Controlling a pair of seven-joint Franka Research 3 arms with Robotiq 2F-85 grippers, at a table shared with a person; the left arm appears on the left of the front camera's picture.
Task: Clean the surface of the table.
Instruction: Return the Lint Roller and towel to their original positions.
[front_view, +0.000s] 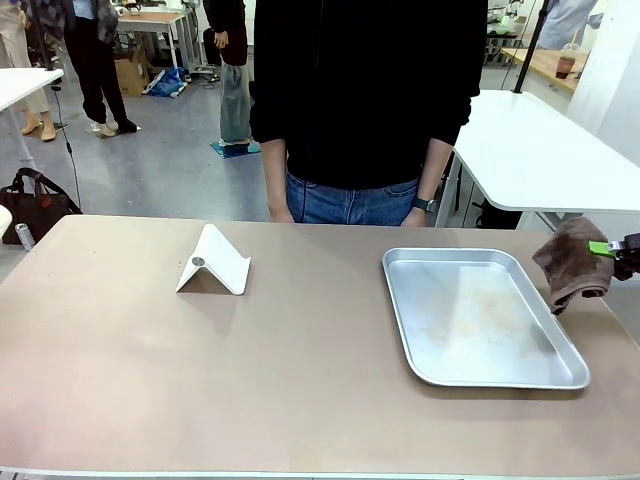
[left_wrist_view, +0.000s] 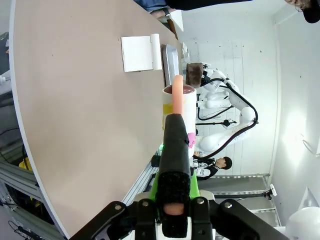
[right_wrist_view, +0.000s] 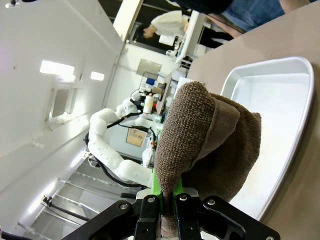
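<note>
The table (front_view: 300, 370) fills the front view from edge to edge, its tan top bare in the middle; the right gripper (front_view: 618, 249) hangs just beyond the table's right edge, its fingers pressed together on a brown cloth (front_view: 573, 262) that droops beside the right rim of the metal tray (front_view: 400, 300); in the right wrist view the cloth (right_wrist_view: 210, 150) is bunched thick between the fingers, so the hold looks firm; the left gripper (left_wrist_view: 175, 165) is clamped on a tall white cup with a dark inside (left_wrist_view: 179, 107) and a pinkish stick across it, off the table's near left side as I judge; a white folded stand (front_view: 213, 263) sits toward the far left part of the top. The wiping seems not yet begun; to do it well, the cloth should come down flat on the open top, between the stand and the tray's left rim, with light pressure and long strokes parallel to the near edge; the arm should pass above the tray's raised rim, not drag across it; a person (front_view: 360, 110) stands at the far edge, so the strokes are better kept away from there.
</note>
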